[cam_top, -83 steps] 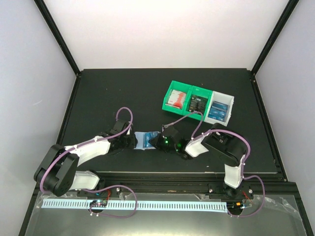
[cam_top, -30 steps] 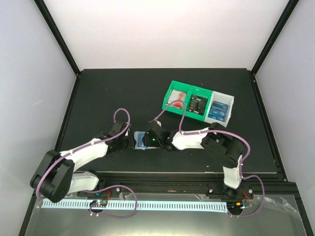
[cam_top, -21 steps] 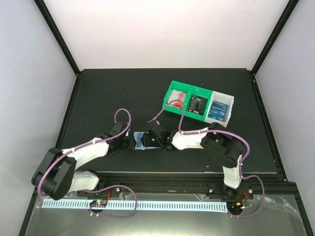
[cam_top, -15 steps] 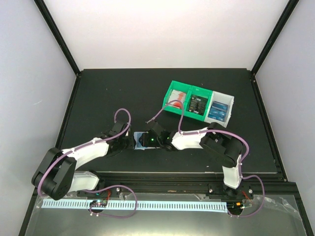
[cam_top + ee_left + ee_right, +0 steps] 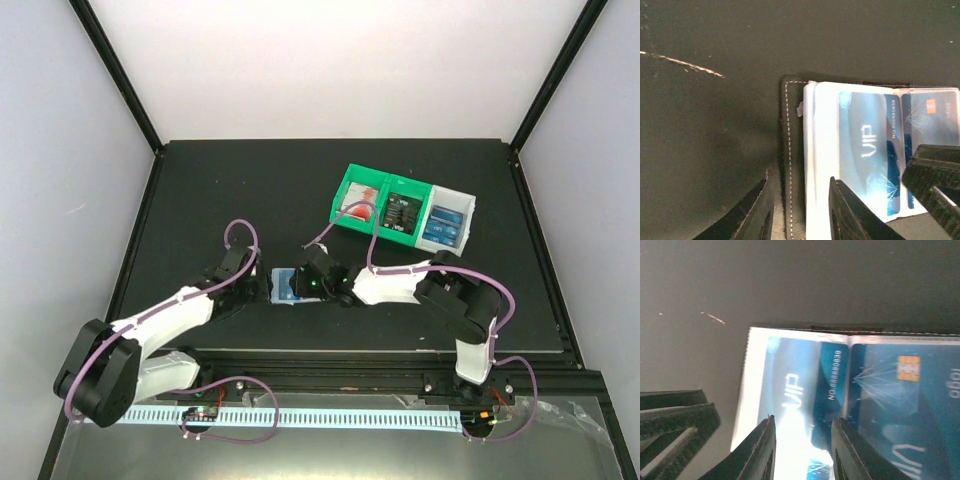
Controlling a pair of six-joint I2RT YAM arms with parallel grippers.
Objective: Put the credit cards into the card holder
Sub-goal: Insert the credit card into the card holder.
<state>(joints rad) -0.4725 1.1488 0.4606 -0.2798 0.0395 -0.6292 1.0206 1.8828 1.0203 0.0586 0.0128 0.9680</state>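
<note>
1. At the left of the top view, the left pincer [image 5: 799, 181] is low over the counter [image 5: 220, 190]. Its fingers are partly spread and straddle the stitched left edge of the card holder [image 5: 789, 150], clamping nothing that shows.
2. The card holder lies open in the middle near part of the counter. Its clear sleeves [image 5: 822, 150] already hold a blue VIP card [image 5: 865, 145] and, to the right, a blue chip card [image 5: 905, 390].
3. The right pincer [image 5: 802, 422] hovers over the VIP card with its fingers apart. Whether it touches the card cannot be told.
4. In the upper right, the green bin [image 5: 342, 195] holds red-and-white cards [image 5: 362, 207] and black cards [image 5: 402, 213]. The white bin [image 5: 468, 215] holds blue cards [image 5: 444, 222].
5. Judged from this, the task is mostly done, since both visible sleeves already hold a card.
</note>
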